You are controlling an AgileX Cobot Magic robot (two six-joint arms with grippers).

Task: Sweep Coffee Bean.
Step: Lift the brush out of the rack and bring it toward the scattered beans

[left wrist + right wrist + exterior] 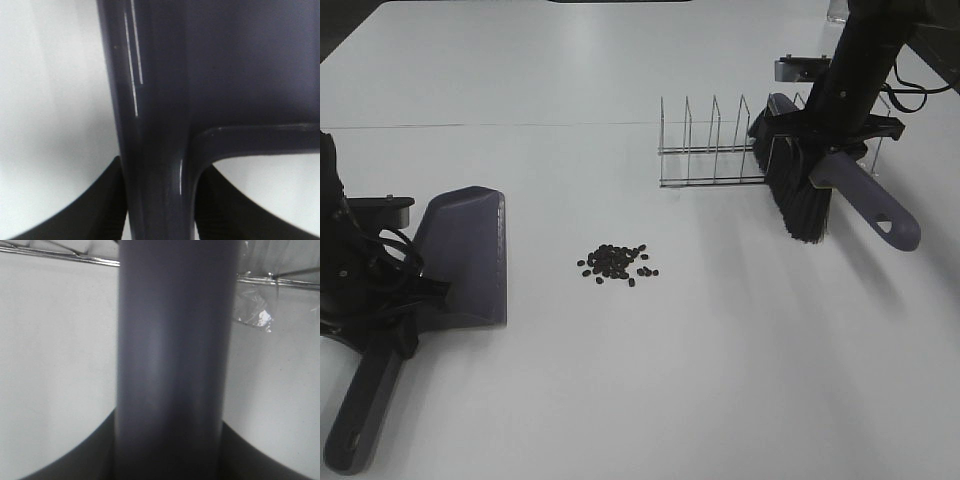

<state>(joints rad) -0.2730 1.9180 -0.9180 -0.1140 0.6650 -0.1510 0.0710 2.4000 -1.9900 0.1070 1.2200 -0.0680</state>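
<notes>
A small pile of dark coffee beans [617, 263] lies on the white table near the middle. A grey-purple dustpan [465, 255] rests flat on the table at the left, its open edge facing the beans. My left gripper [405, 305] is shut on the dustpan's handle [160, 165]. My right gripper [825, 150] is shut on the handle [170, 365] of a grey-purple brush with black bristles [800, 205], held tilted above the table by the wire rack, well right of the beans.
A wire dish rack [720, 145] stands at the back right, just left of and behind the brush. The white table [720, 380] fills the view. A cable [915, 90] hangs by the right arm.
</notes>
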